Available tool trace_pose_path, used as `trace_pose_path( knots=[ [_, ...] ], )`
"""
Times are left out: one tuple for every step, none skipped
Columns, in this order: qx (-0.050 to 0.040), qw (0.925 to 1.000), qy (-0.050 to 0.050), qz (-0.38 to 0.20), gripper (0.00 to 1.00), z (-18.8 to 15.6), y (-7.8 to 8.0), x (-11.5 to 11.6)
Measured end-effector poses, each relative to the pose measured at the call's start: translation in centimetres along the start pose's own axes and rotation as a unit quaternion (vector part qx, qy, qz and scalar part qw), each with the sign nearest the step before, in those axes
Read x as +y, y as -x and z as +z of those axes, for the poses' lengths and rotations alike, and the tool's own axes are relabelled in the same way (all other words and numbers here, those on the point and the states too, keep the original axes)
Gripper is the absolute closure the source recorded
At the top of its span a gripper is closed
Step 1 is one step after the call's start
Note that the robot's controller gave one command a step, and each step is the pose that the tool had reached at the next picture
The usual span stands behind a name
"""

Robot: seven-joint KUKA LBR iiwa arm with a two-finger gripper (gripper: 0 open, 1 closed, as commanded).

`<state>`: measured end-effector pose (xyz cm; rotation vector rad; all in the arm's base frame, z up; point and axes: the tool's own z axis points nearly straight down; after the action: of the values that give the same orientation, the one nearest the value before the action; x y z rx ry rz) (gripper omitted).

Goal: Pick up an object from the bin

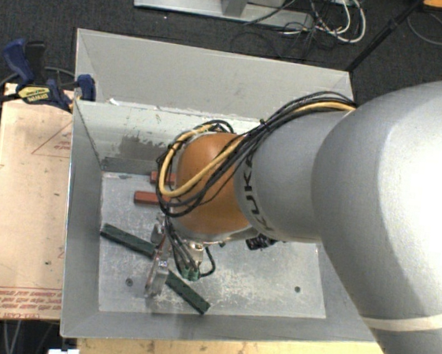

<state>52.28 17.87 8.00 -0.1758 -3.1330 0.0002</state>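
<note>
- The gripper [155, 286] is low over the front-left floor of the bin [84, 196], and I can't tell if it's apart or together.
- I see nothing clamped in it.
- The nearest things are two dark green flat strips. One green strip [127, 239] lies toward the view's left. The other green strip [188, 295] is just beside the tip, near the front wall.
- A red-brown block [145, 198] lies further back, well apart from the tip.
- Risk: the strips lie flat on the floor, so I judge a close could skid over one or nudge it away instead of lifting it.
- Risk: the tip is close to the floor, so pushing lower could jam it.
- Risk: the orange cover [204, 182] and cables [308, 107] hide much of the contact area, so I could miss a bad grasp.
</note>
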Motion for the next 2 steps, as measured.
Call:
trace_pose_path(
  knots=[
    [-0.0015, 1.0000, 0.001, 0.001, 1.00, -0.31, 0.04, -0.01],
    [-0.0015, 1.0000, 0.001, 0.001, 0.00, -0.32, 0.05, -0.03]
  ],
)
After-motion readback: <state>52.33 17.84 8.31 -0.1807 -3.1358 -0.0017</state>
